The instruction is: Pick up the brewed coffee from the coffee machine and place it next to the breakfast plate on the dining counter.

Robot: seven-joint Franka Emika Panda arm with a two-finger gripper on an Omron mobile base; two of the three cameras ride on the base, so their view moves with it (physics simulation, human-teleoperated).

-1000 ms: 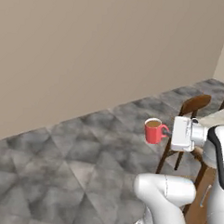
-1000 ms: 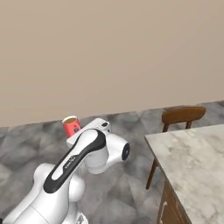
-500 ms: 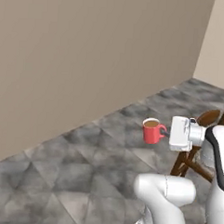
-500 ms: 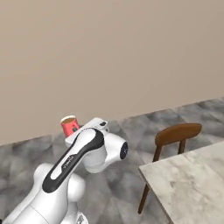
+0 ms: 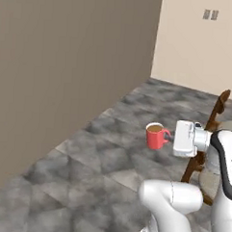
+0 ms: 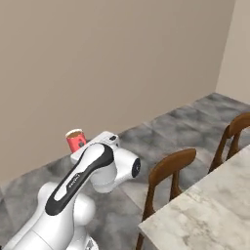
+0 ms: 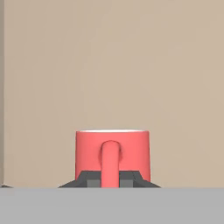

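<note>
Coffee riding through the room, gripped by its handle

The tool is clamped on the handle of the red coffee mug, carrying it upright and level, presumably so nothing spills. The marbled table lies off beside the mug, past a wooden chair.

A grey marbled tile floor runs to a plain tan wall, which meets a paler cream wall at a corner. Two dark brown wooden chairs, one nearer and one farther, stand on the floor.
</note>
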